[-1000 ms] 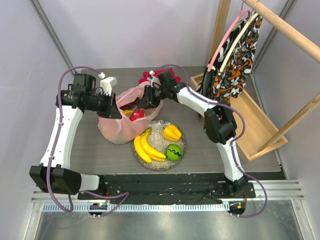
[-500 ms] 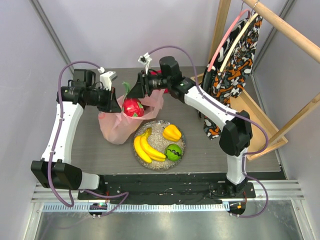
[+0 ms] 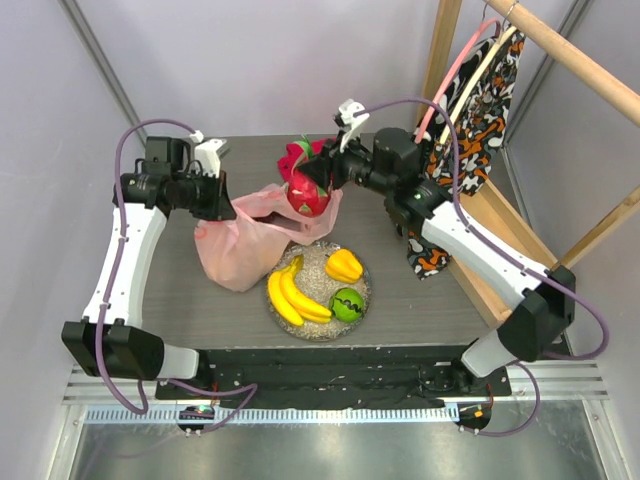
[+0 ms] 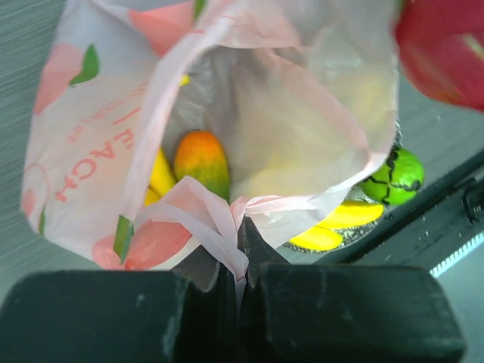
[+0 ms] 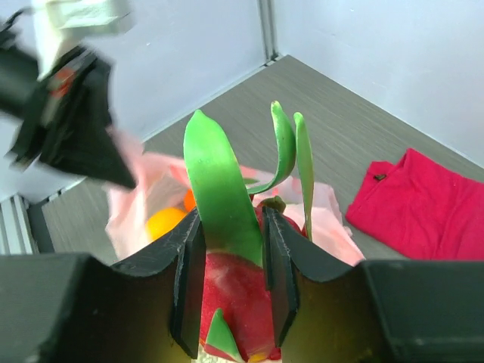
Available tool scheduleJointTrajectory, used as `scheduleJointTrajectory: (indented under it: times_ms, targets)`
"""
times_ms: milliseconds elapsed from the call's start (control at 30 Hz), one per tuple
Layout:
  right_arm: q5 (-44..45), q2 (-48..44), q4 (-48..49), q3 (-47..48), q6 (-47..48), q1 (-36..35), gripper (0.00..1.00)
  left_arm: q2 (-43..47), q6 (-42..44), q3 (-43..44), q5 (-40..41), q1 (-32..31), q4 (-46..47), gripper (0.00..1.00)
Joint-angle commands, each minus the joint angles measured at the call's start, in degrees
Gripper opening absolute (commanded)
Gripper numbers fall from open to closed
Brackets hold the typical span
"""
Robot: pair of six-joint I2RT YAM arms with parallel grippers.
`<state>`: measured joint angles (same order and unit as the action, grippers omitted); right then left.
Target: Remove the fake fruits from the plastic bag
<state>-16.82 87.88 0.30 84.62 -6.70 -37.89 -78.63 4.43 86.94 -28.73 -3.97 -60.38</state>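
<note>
On the left, the left gripper (image 4: 238, 253) is clenched on the gathered rim of the plastic bag (image 3: 232, 255), pinching a fold of the thin pink film between its fingers. The bag sits on the table left of centre, its mouth held open. The left wrist view looks down inside, where a mango (image 4: 203, 160) lies beside a yellow piece (image 4: 160, 175). The right wrist view also catches an orange (image 5: 165, 223) inside.

Just right of the bag's mouth, the right gripper (image 3: 325, 180) grasps the dragon fruit (image 3: 308, 193), its jaws pinching the green leaves at the top and the red body hanging below them. The fruit is raised over the bag's far right edge, outside the bag.

Near the bag, at the middle of the table, the glittery plate (image 3: 362, 283) carries the bananas (image 3: 290, 297), the yellow pepper-like piece (image 3: 344, 265) and the small green watermelon (image 3: 347, 303).

A folded red cloth (image 5: 431, 204) lies on the far side of the table. At the far right stands a wooden rack (image 3: 520, 250) with a patterned garment (image 3: 470, 125) hanging from it.
</note>
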Motion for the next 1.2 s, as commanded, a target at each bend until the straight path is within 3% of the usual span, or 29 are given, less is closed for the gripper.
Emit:
scheduleJointTrajectory:
  times_ms: [0,167,300,733,1167]
  targets:
    - [-1.71,-9.71,9.64,-6.72,4.75,-4.03,0.01,-3.27,-3.89,4.2,7.98,1.41,4.12,0.0]
    - [-4.54,-15.01,6.3,-15.43,12.75,-9.38,0.01,-8.29,-6.8,9.47,7.99,3.44,5.01,0.0]
    - [-3.4,-16.07,9.45,-22.21,16.8,-10.54,0.01,-7.95,-6.45,11.5,8.08,3.7,4.57,0.0]
    - [0.03,-4.74,18.68,-23.97,24.54,-11.24,0.01,-1.7,-7.24,5.26,4.92,7.22,4.48,0.0]
    - [0.82,3.79,17.2,-23.45,29.29,-11.33,0.01,1.64,-7.24,1.31,1.66,9.06,3.87,0.0]
